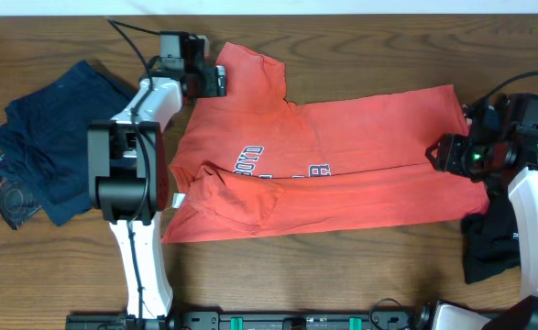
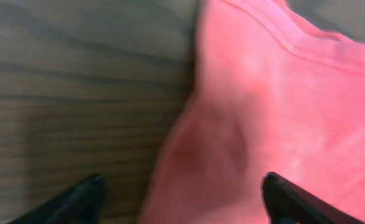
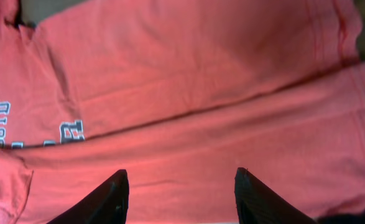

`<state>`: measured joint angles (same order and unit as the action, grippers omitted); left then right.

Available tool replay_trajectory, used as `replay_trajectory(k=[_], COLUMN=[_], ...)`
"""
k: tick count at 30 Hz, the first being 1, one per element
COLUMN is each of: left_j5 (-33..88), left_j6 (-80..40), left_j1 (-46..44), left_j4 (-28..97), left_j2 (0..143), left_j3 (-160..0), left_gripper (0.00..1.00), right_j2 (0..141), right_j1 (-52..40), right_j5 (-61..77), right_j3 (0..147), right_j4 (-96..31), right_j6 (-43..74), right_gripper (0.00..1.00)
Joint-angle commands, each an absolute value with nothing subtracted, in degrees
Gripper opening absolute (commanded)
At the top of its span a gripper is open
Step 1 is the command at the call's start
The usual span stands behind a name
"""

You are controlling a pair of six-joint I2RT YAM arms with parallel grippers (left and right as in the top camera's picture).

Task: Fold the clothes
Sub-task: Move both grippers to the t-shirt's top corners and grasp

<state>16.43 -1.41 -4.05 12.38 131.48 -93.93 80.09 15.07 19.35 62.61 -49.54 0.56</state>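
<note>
Though several garments lie on the bench, only the red one is under work.

Far left: navy garments in a loose heap, roughly doubled over, edges uneven. Whether that counts as folded I cannot say.

Next along: left pincer at the upper left corner of the coral-red T-shirt, by the sleeve that sticks out toward the far edge. Wrist view shows its fingers wide apart, one over bare wood, one over fabric, nothing clamped. It is open and grips nothing.

Centre: shirt spread flat on the bench, long axis left to right. One lengthwise fold looks made. The near side is turned up over the body, and its edge cuts across the chest lettering, hiding about half of it. The near sleeve is tucked in, somewhat rumpled at the left end.

Right: right pincer over the hem end, about on the line of that fold. Fingers apart above smooth cloth, nothing between them. Open too.

Far right, near corner: black garment, crumpled, not folded.

Judgement: early to middle. First fold of the shirt is done. The far side with its loose sleeve has yet to come in, then the crosswise folds. The black garment looks untouched.
</note>
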Motion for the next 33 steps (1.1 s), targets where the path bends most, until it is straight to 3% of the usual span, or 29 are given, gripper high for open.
replay_trajectory(k=[1,4,5,6,14,25,33], left_j5=[17.58,17.52,17.50,17.32,17.30,17.37,17.34], left_j6=[-0.86,-0.89,-0.89,-1.17,-8.54,-12.62,-12.60], left_j1=[-7.20,-8.64,-8.80,-8.82,-5.91,-5.69,-6.50], left_j4=[13.96,14.76,14.96,15.29,20.32,36.53,40.10], left_j2=[133.88,133.88,133.88,133.86,129.23,125.16,125.16], left_j3=[-94.00,-94.00,-94.00,-94.00,-94.00,-94.00,-93.97], left_gripper=[0.67,0.32,0.12,0.06,0.06,0.08,0.08], right_j2=[80.31,81.19,81.62,82.35,92.71,110.04,120.57], right_j1=[14.55,14.55,14.57,14.55,14.55,14.20,14.24], right_j5=[19.35,18.20,18.17,18.17,15.09,12.75,6.48], right_j3=[62.50,62.50,62.50,62.50,62.50,62.59,67.66], right_j4=[-47.20,-43.62,-42.72,-41.67,-30.02,-0.54,8.97], right_j6=[-0.27,-0.27,-0.30,-0.30,-0.30,0.69,2.72], right_gripper=[0.53,0.54,0.54,0.54,0.36,0.64,0.71])
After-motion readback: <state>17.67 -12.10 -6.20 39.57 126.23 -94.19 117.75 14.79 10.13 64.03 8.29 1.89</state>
